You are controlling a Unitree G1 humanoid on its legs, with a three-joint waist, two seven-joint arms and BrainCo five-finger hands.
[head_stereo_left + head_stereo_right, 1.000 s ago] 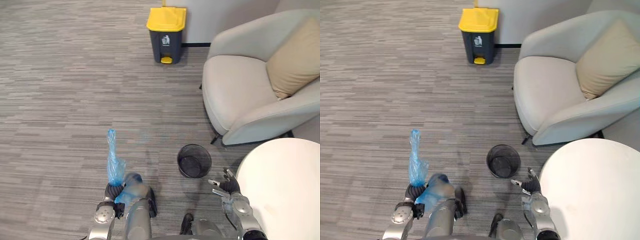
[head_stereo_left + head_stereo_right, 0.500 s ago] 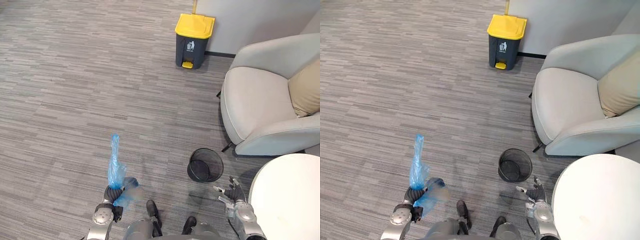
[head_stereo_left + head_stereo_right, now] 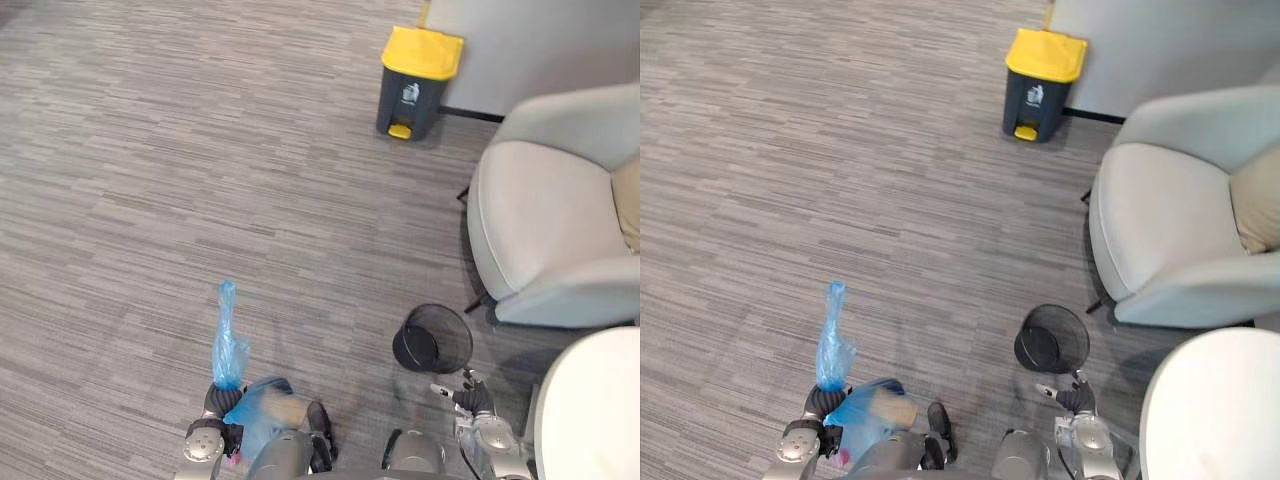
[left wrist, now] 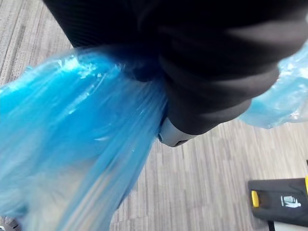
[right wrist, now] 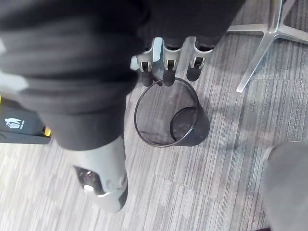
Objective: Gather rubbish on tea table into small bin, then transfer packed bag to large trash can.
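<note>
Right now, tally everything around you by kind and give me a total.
Blue bag: 1
Mesh bin: 1
Yellow-lidded trash can: 1
Armchair: 1
Cushion: 1
White table: 1
Total: 6

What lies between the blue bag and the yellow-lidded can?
Bare carpet; in the left eye view nothing stands between bag and can.
</note>
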